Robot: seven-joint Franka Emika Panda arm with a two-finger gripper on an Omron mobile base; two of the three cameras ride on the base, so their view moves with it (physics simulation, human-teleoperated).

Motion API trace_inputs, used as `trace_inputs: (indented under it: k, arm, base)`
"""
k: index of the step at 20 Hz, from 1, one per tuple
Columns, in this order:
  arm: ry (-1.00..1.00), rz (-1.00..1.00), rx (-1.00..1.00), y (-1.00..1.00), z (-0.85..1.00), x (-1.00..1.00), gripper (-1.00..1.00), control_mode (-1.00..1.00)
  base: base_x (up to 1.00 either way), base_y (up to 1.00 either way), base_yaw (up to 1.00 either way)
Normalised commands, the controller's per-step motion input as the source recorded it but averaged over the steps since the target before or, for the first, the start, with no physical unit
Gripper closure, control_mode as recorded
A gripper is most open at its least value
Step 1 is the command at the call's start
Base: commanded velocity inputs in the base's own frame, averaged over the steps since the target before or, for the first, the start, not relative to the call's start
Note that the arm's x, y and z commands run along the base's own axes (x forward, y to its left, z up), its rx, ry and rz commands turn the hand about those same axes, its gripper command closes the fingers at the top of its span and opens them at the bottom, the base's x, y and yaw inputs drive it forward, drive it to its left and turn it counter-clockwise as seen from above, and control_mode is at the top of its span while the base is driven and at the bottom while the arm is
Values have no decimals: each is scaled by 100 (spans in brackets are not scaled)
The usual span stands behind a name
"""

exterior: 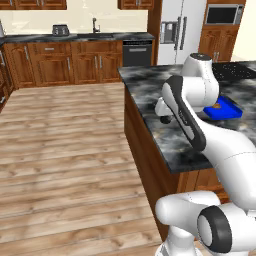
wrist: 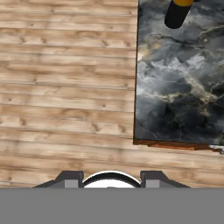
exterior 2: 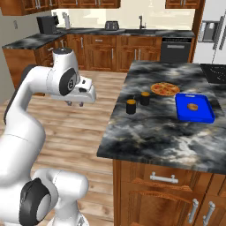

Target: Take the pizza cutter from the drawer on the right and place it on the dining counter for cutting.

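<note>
Not begun, by my judgement: your fingers [wrist: 70, 179] were open and empty, over floor [wrist: 65, 87] just beside worktop [wrist: 175, 87] edge. Left for you: open drawer, take out cutter and set it on worktop.

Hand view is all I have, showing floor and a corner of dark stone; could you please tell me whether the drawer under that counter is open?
Observer: No. In the right base view the drawer below the near edge of the dining counter is shut, with its silver bar handle facing us.
Operator: Thank you. Where is the gripper relative to the counter?
Observer: The gripper hangs over the wooden floor, left of the counter and higher than its top.
Operator: And what lies further along the top?
Observer: A round pizza, two dark shakers beside it, and a blue tray.
</note>
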Motion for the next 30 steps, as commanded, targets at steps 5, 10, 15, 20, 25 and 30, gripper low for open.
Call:
trace_inputs:
  k: [5,10,15,20,25,30]
  arm:
    - [1,0,2,-2,-7,-7,-100,-100]
    - [-1,-2,8,-28,-8,-36,-100,-100]
    - [-5,-8,10,-51,-11,-60,-100,-100]
    - [-4,-13,16,-67,-11,-70,-100,-100]
    - [-2,-17,17,-59,-13,-70,-100,-100]
    - [-1,-19,20,-53,-12,-60,-100,-100]
  base:
    - [0,0,0]
    - [0,0,0]
    - [0,0,0]
    - [0,0,0]
    - [0,0,0]
    - [0,0,0]
